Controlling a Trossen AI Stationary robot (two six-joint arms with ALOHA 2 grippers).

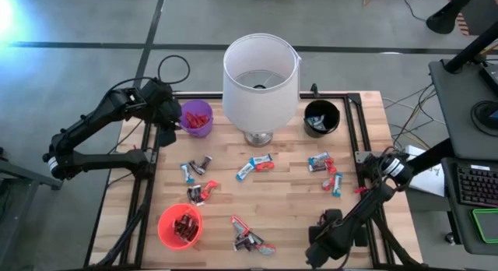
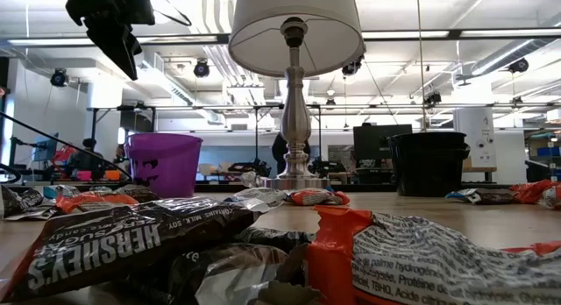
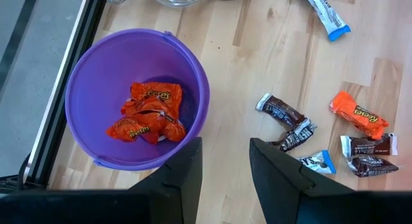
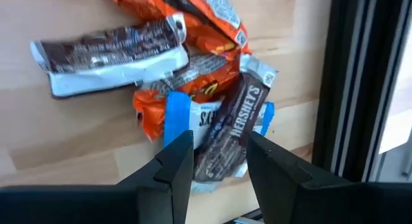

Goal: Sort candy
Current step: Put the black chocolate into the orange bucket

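A lab or workshop: exposed ceiling ducts [image 2: 219, 16], monitors [image 2: 377, 143] on benches, a keyboard [image 1: 476, 185] and loose cables [image 1: 412, 107] beside the wooden table [image 1: 288, 216].

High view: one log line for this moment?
left hand open over purple cup | right hand open over candy pile | nothing held

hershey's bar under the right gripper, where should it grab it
Grab the Hershey's bar across its narrow middle, coming straight down. It lies flat on top of the pile, long and thin, and the right gripper is open just over it.
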